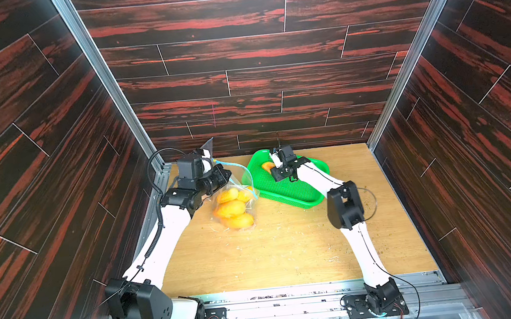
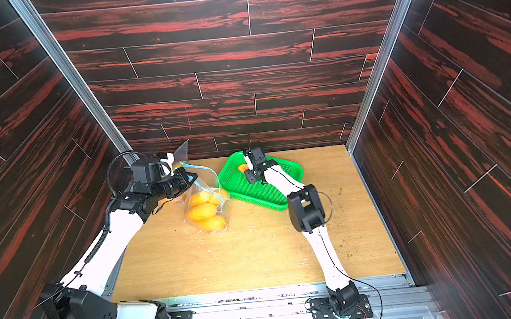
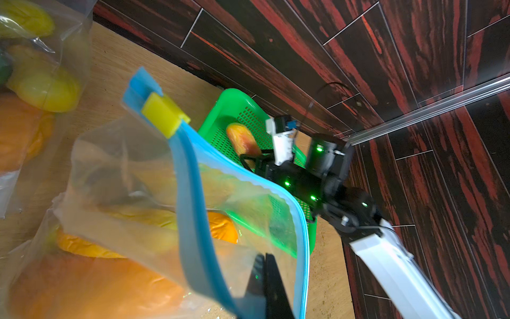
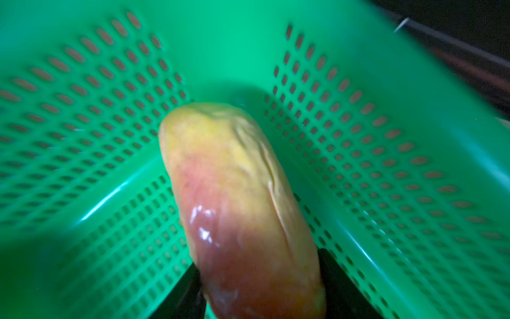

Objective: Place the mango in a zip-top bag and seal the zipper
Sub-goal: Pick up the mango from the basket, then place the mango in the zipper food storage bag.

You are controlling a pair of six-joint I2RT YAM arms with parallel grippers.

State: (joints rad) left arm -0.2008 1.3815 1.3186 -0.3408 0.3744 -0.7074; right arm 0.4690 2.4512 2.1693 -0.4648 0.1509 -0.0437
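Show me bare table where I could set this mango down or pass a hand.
Free: the table, everywhere nearer the camera than the bag; also the strip between the basket and the right wall. Crowded: far left, around bag and basket.

Yellow-red mango [image 4: 240,198], perforated green basket [image 4: 386,138], blue-edged bag [image 3: 187,193].
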